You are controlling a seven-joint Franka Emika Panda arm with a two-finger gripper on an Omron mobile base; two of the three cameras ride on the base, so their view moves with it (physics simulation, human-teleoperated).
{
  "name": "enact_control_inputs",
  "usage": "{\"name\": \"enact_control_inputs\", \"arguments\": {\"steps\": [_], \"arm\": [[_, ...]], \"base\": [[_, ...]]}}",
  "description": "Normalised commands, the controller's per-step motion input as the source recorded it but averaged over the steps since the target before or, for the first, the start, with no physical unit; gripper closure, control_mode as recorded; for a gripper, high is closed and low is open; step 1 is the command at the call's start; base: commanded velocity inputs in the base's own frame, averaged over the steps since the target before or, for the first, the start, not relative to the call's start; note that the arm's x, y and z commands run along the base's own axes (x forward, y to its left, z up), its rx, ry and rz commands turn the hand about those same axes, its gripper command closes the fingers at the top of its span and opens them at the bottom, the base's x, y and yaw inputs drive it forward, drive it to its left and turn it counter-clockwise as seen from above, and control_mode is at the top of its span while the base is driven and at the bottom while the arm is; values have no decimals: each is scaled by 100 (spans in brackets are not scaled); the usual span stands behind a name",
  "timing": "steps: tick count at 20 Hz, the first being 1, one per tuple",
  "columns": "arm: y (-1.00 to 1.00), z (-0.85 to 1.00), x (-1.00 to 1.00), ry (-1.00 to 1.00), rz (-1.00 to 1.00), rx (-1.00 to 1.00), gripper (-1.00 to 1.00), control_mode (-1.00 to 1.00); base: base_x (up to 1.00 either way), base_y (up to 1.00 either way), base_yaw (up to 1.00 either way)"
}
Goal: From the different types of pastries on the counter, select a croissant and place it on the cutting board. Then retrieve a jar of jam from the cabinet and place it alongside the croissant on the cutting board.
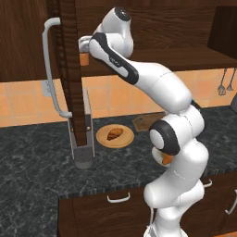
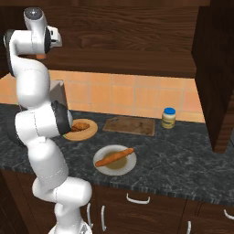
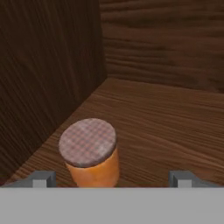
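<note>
You're on the jam step: your claw [image 3: 112, 178] (jaws spread wide, empty) flanks the small orange-brown cylindrical jar [image 3: 91, 155] in the dark wood cabinet [image 3: 157, 118]; next, advance and close.

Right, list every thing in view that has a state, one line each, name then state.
cabinet door: swung open.
gripper: open, inside the cabinet, fingers either side of the jar, not closed on it.
jar of jam: upright on the cabinet shelf, lid on.
croissant: lying on the round wooden plate, not on the cutting board.
blue-lidded jar: upright, lid on.
drawers: shut.
</note>
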Motion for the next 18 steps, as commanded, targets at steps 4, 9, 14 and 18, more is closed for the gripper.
{"name": "enact_control_inputs", "arguments": {"steps": [4, 9, 14, 18], "arm": [[0, 0, 0, 0, 0, 1, -100, -100], [5, 0, 5, -2, 0, 0, -100, -100], [12, -24, 4, 0, 0, 0, -100, -100], [20, -31, 12, -3, 0, 0, -100, -100]], "base": [[0, 0, 0], [0, 0, 0], [0, 0, 0], [0, 0, 0]]}}
